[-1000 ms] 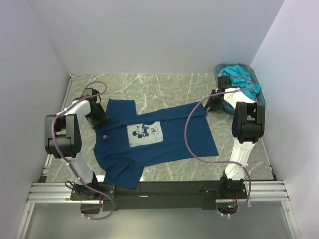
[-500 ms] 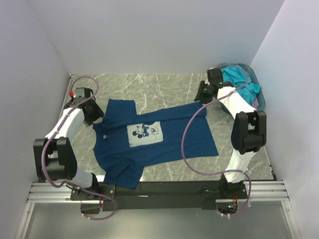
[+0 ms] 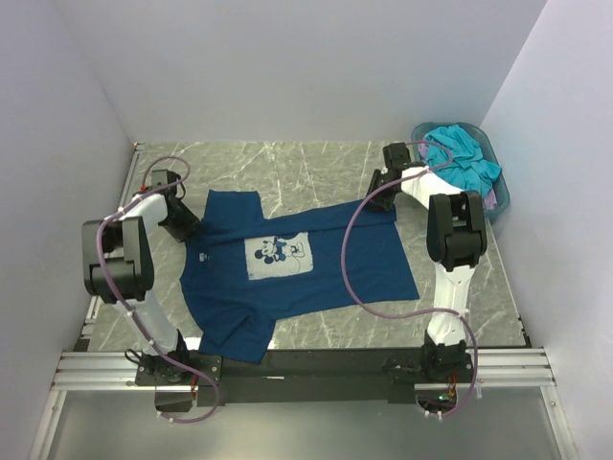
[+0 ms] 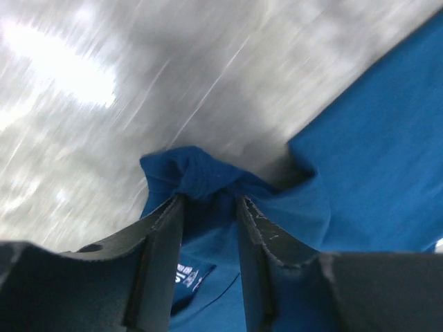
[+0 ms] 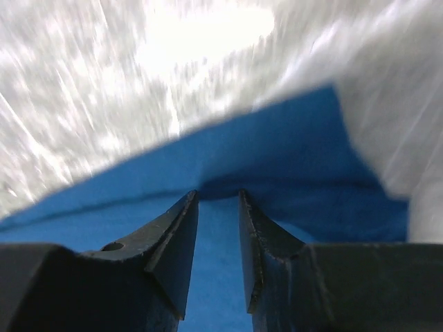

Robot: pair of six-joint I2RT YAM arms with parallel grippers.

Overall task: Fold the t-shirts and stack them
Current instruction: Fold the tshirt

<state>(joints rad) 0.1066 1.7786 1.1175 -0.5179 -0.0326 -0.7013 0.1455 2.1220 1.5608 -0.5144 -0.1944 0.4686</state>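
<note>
- Table (image 3: 316, 163): grey marbled top w/ white walls on three sides. I see both arms reaching out over it from the near rail.
- Navy shirt (image 3: 326, 278): lies spread flat, front up, mid-table. Its collar end points to the left arm (image 3: 129, 264) and its hem end to the right arm (image 3: 458, 240). One sleeve points to the far wall, the other hangs toward the near rail. The cloth is a bit skewed and the hem side is rumpled.
- Basket (image 3: 500, 196): teal plastic, in the far right corner, close to the navy shirt.
- Turquoise shirt (image 3: 462, 158): bunched up inside the basket and heaped above the rim. There's a pale scrap low by the near rim; I can't tell what it is.
- Print (image 3: 278, 254): white square w/ a cartoon figure on the navy shirt's chest, facing up.
- Left gripper (image 4: 208, 200): sits at the shoulder/sleeve edge by the collar. The fingers (image 4: 163, 242) are narrow w/ a wad of navy cloth pinched between the tips and lifted a little off the table. A neck label shows just below.
- Right gripper (image 5: 218, 197): sits at the far hem corner, close to the basket. The fingers (image 5: 176, 235) are narrow and the tips are closed on a raised ridge of navy cloth. This view is blurry, so I can't make out more detail.
</note>
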